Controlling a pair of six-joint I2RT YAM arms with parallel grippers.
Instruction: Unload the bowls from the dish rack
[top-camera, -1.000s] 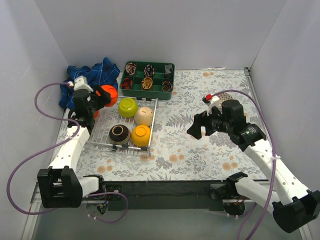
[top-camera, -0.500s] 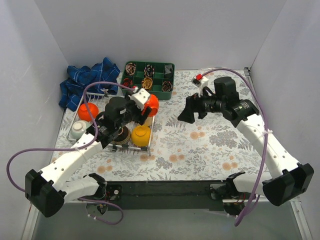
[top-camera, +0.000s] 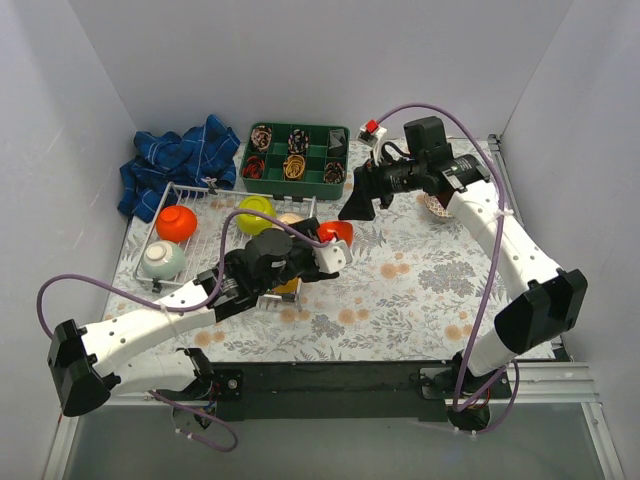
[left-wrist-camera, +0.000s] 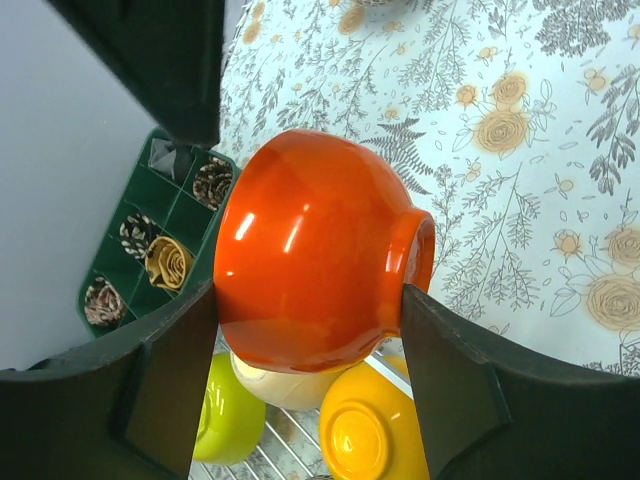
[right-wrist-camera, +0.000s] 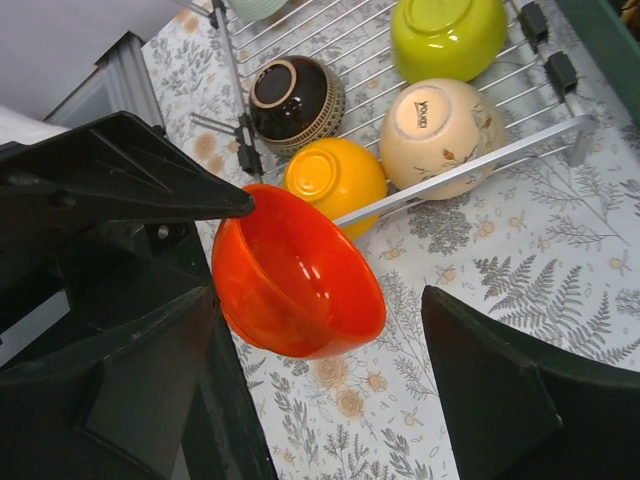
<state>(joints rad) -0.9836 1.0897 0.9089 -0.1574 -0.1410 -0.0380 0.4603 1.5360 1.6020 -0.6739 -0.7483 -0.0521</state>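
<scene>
Bowl (left-wrist-camera: 310, 250), glossy orange-red, round, footed, tipped sideways

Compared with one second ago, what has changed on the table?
The left gripper carried the orange-red bowl rightwards from the back-left corner of the dish rack, past its right edge. The open right gripper moved back and left, towards it. The lime green bowl and its neighbours stayed.

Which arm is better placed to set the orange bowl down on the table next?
Right, probably, after taking it over from the left. The left gripper clamps the orange bowl, held just past the dish rack over the table. The right gripper hangs open and empty, apart from it.
</scene>
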